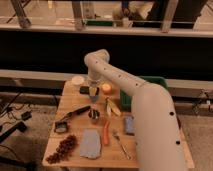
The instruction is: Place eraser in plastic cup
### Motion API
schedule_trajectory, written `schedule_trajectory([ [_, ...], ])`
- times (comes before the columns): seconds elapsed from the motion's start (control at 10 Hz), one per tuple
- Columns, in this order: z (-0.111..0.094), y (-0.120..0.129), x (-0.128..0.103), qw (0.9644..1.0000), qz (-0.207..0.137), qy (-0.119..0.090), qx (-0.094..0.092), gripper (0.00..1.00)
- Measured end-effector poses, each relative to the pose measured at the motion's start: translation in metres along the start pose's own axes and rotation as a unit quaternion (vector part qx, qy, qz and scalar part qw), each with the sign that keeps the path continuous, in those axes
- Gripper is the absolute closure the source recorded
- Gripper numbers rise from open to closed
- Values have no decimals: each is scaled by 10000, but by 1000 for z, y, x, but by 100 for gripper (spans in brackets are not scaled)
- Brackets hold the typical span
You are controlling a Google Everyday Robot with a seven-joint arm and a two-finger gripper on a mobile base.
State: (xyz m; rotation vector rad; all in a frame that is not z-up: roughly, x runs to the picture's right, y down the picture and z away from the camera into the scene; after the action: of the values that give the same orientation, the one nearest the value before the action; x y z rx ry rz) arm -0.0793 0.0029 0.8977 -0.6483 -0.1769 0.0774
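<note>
The arm reaches over the far side of the bench (70,102), and the pincer (93,90) hangs low there, jaws shut. A black bar, the eraser (85,90), shows right at its left side; whether it is clamped or just lying there is hard to tell. The plastic cup (94,84) sits directly at the pincer, mostly hidden by it, so this looks like lining up for the drop. An orange fruit (106,88) stands just right, a nudge risk.

A wooden table (70,107) stands on grey floor before a dark wall with railings above.
</note>
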Motion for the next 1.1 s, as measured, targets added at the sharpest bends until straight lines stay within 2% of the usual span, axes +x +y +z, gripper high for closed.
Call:
schedule_trajectory([
  [1.0, 7, -4, 17, 9998, 179, 36, 6, 96],
  [1.1, 8, -4, 17, 9998, 178, 50, 16, 93],
])
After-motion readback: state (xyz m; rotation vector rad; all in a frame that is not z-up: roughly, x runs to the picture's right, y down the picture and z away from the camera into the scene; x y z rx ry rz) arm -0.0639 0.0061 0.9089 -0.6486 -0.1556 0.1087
